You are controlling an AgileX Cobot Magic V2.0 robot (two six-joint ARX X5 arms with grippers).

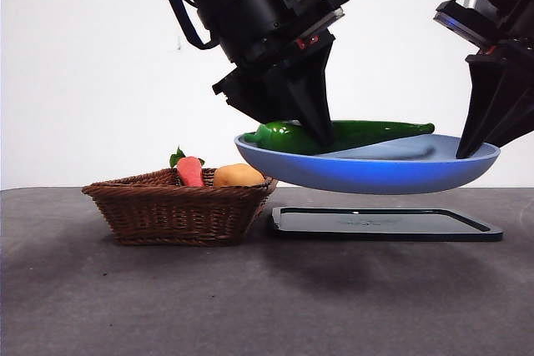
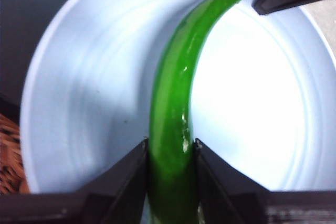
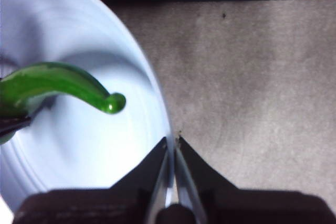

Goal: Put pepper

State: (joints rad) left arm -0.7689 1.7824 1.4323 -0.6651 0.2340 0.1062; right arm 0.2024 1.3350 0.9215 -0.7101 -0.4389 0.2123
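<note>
Left hand (image 2: pixel 170 148) around pepper (image 2: pixel 176 93)

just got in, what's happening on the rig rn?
The right gripper pinches the rim of the blue plate and holds it in the air above the black tray. The left gripper is closed on the pepper, which lies across the plate. The basket beside it holds the carrot.

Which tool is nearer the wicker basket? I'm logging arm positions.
Left. The left tool, shut on the pepper over the blue plate, is just beside the wicker basket; the right tool clamps the plate's far rim.
</note>
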